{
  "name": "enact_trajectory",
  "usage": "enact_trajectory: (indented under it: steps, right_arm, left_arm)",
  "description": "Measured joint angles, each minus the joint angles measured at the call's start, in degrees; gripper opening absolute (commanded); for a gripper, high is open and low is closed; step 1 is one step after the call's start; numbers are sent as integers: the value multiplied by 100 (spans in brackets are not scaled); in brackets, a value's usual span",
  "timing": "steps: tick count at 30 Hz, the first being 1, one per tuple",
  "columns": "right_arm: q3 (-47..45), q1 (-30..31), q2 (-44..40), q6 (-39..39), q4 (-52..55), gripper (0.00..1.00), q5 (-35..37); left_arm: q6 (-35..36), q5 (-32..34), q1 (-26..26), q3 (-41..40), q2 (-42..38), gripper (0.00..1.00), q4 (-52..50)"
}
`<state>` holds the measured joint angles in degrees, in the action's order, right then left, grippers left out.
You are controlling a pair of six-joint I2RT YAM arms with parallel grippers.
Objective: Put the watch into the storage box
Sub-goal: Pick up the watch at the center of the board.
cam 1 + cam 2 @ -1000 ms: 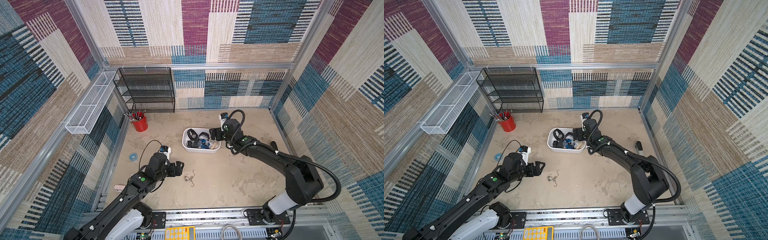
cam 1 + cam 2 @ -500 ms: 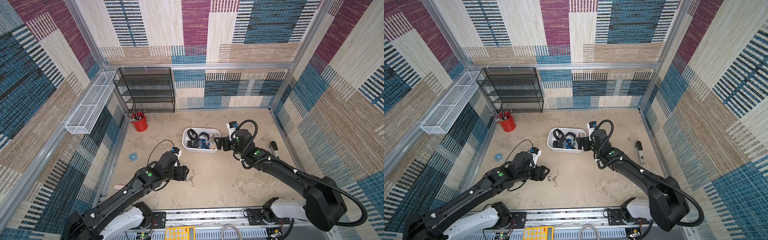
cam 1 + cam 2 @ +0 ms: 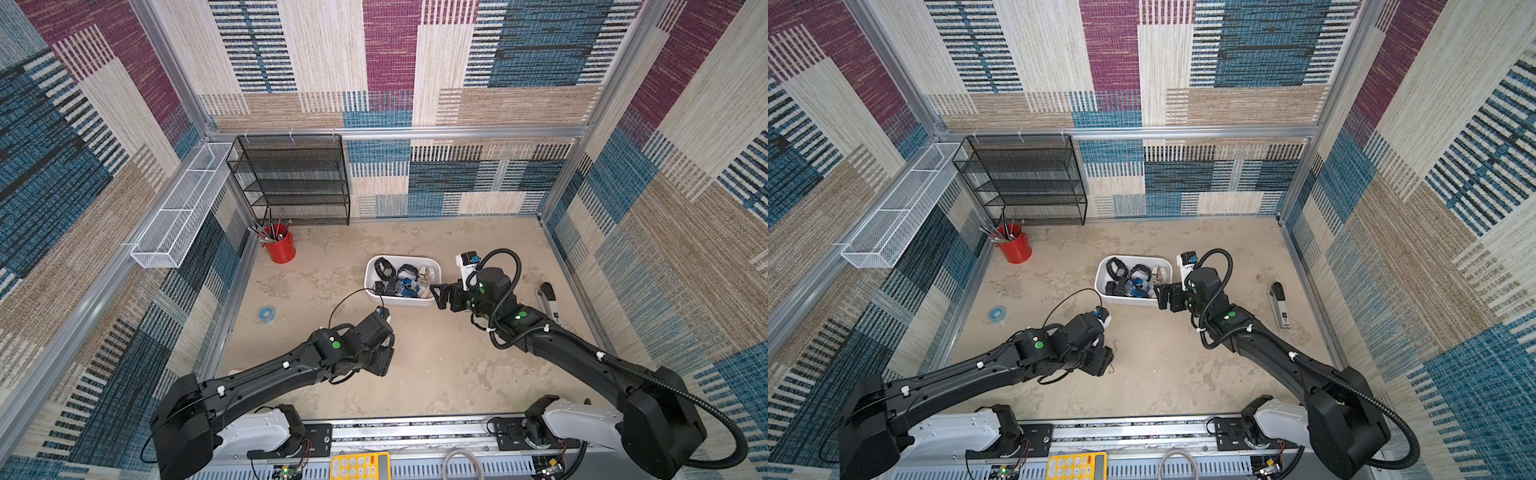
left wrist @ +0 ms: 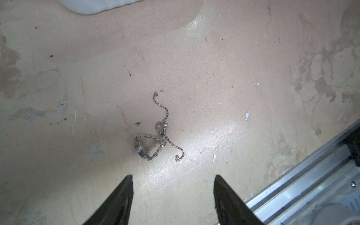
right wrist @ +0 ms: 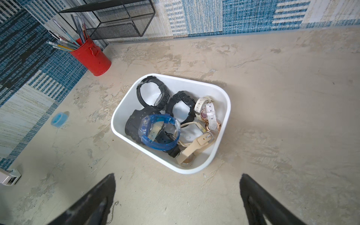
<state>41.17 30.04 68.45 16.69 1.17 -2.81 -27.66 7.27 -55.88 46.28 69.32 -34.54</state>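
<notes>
Bearing blurred print: stapler [image 3: 1279,306], seemingly

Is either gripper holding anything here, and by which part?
Nothing is held. Left gripper is open, not touching the chain-strap watch on the table; right gripper is open, empty.

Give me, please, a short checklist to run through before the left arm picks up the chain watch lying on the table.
1. Left gripper open and empty: ok.
2. Chain watch lying free on the table, untouched: ok.
3. Watch between the left jaws: not ok, it lies ahead of the tips.
4. Right gripper open, outside the storage box: ok.
5. Room in the box for another watch: ok, though already crowded.
6. Loose chain ends safe from snagging: cannot tell.
</notes>
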Motion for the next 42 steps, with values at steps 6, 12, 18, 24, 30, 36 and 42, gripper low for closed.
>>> enact_trajectory:
  steps: [6,12,18,24,30,36,42]
  right_arm:
    - [-446,7,-511,-2,31,100,-496]
    - [-973,57,-1285,-2,225,100,-1110]
    - [-1115,142,-1532,107,365,100,-1268]
    - [-1117,186,-1464,129,365,100,-1270]
    - [-1115,216,-1399,129,365,99,-1261]
    - [-1064,221,-1364,129,354,100,-1207]
    - [-1036,225,-1333,133,339,100,-1196]
  left_arm:
    - [66,129,-92,85,542,60,46]
    - [68,133,-96,79,955,59,170]
    - [66,131,-96,109,1440,54,299]
    - [63,133,-96,120,1694,42,372]
    - [37,138,-96,35,1768,30,428]
    - [-26,157,-96,-85,1823,19,494]
    - [-72,208,-87,-92,1845,0,557]
